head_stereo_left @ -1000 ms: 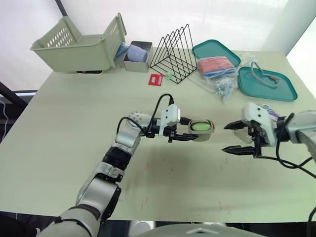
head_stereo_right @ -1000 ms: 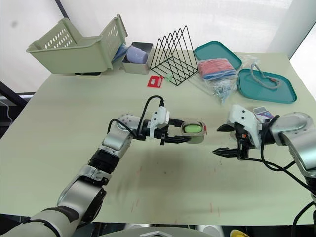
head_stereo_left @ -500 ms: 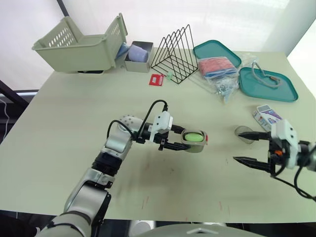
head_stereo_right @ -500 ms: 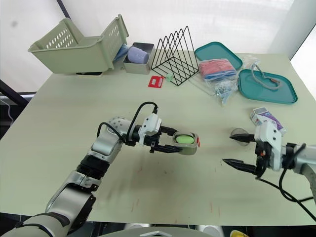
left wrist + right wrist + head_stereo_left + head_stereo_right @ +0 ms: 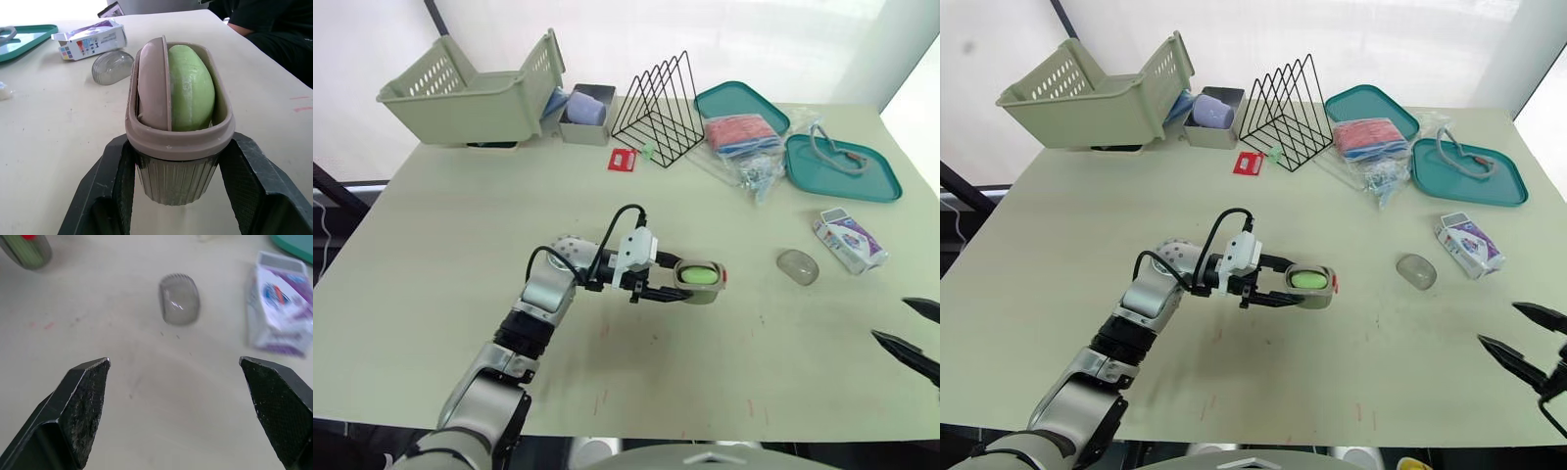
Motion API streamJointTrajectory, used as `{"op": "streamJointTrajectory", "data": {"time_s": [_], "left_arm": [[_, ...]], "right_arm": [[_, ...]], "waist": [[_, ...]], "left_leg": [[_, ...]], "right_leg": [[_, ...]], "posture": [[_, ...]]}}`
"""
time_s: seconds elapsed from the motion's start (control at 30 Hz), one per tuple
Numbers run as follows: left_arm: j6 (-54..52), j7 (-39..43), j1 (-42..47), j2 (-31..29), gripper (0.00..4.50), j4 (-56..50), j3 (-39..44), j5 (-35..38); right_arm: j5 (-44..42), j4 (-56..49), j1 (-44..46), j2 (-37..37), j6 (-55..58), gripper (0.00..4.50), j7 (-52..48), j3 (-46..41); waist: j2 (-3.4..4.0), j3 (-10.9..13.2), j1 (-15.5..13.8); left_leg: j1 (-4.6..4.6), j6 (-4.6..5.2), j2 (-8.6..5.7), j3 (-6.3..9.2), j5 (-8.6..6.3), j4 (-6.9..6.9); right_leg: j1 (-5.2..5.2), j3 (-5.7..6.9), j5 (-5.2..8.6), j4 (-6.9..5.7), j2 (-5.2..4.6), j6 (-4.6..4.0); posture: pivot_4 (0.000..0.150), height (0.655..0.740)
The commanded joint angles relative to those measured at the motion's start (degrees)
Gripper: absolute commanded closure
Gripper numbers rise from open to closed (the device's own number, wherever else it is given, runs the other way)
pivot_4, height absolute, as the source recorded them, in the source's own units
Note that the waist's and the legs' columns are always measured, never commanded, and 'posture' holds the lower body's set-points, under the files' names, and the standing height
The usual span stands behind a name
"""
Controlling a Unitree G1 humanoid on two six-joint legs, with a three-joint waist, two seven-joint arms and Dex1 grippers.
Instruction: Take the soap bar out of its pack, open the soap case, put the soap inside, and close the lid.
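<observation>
The pale table [image 5: 431,255] carries everything, with the task's items on its near right half. The left gripper [image 5: 685,284] is clamped across the ribbed sides of the soap case [image 5: 178,147] near the table's middle. Whether the case rests on the surface or hangs just above it, I cannot tell. The right gripper [image 5: 174,362] sits near the table's front right edge, its jaws spread wide and empty, well apart from everything.

The emptied soap pack [image 5: 847,238] lies on its side at the right. Just beside it, towards the case, is the clear domed lid [image 5: 798,266], flat on the table. The green soap bar [image 5: 191,90] is inside the open case, standing on edge against a pinkish insert [image 5: 152,83] rather than lying flat.

Only fetching and closing the lid appears to remain. The lid looks low and rounded, so wide fingers could skid it across the table or pinch it askew. If the soap stands proud of the rim, the lid may not seat. Pressing harder could then twist the case out of the left grip.
</observation>
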State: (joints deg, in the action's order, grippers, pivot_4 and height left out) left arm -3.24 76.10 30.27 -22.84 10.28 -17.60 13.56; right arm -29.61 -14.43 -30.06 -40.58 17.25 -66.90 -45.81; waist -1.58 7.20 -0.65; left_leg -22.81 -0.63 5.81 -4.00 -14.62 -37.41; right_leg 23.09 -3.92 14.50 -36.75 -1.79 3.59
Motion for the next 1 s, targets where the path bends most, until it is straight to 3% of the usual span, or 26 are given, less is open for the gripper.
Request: {"op": "streamJointTrajectory", "data": {"time_s": [0.03,0.23,0.43,0.53,0.6,0.7,0.87,1.0], "left_arm": [[0.08,-0.13,0.35,0.4,2.48,-2.33,0.41,1.02],[-0.23,-0.45,0.73,0.67,2.48,-2.04,0.46,1.31],[-0.72,-0.63,0.73,0.79,2.48,-2.38,0.47,1.33],[-0.98,-0.74,0.64,0.97,2.48,-2.49,0.47,1.28],[-0.97,-0.82,0.8,1.13,2.48,-2.3,0.47,1.22],[-0.95,-0.98,1.08,1.37,2.48,-2.02,0.36,1.06],[-0.87,-1.29,0.98,1.57,2.48,-2.19,-0.08,0.69],[-1.03,-1.65,0.74,1.63,2.48,-2.67,-0.36,0.6]], "right_arm": [[-0.79,0.3,-0.67,-1.17,-0.91,0.07,0.86,-3.08],[-2.0,1.51,-0.96,-2.69,1.36,0.07,3.11,-5.23],[-3.21,3.11,3.73,-7.96,11.33,0.07,10.85,-8.01],[4.2,-1.73,0.04,-18.15,21.9,0.07,13.51,-4.23],[2.02,-6.24,-1.37,-23.65,28.66,0.07,9.9,-3.43],[-4.07,-7.23,5.69,-30.02,38.37,0.07,9.21,-0.45],[-3.92,-6.16,18.63,-39.12,43.51,0.07,12.91,13.55],[-4.08,-4.07,35.59,-39.14,45.82,0.07,16.25,28.31]], "waist": [[0.0,0.0,0.06],[0.03,-0.02,-0.3],[0.09,-0.04,-0.14],[0.22,-0.09,-0.12],[0.24,-0.1,-0.11],[0.18,-0.08,0.07],[0.1,-0.06,-0.13],[0.09,-0.02,-0.18]], "left_leg": [[0.01,0.0,0.0,0.0,0.0,0.01],[-0.01,0.0,-0.02,0.0,0.0,0.01],[-0.01,0.0,-0.19,0.06,0.0,0.0],[-0.02,0.0,-0.21,0.08,0.0,0.05],[-0.02,0.01,-0.27,0.09,0.0,0.07],[-0.02,0.01,-0.36,0.34,0.0,0.05],[-0.07,0.01,-0.5,0.56,0.0,0.06],[-0.19,0.01,-0.61,0.66,0.0,0.04]], "right_leg": [[0.0,0.0,0.0,0.0,0.01,0.0],[-0.01,0.0,0.01,0.02,-0.01,0.0],[-0.06,-0.21,0.03,0.03,-0.03,0.03],[-0.06,-0.2,0.05,0.03,-0.04,0.06],[-0.05,-0.22,0.06,0.02,-0.09,0.07],[-0.08,-0.21,0.06,0.02,-0.05,0.09],[-0.07,-0.18,0.06,0.04,-0.07,0.09],[-0.05,-0.29,0.11,0.06,-0.06,0.16]], "posture": [[0.15,0.74],[0.15,0.74],[0.15,0.74],[0.15,0.74],[0.15,0.74],[0.15,0.74],[0.15,0.74],[0.15,0.74]]}}
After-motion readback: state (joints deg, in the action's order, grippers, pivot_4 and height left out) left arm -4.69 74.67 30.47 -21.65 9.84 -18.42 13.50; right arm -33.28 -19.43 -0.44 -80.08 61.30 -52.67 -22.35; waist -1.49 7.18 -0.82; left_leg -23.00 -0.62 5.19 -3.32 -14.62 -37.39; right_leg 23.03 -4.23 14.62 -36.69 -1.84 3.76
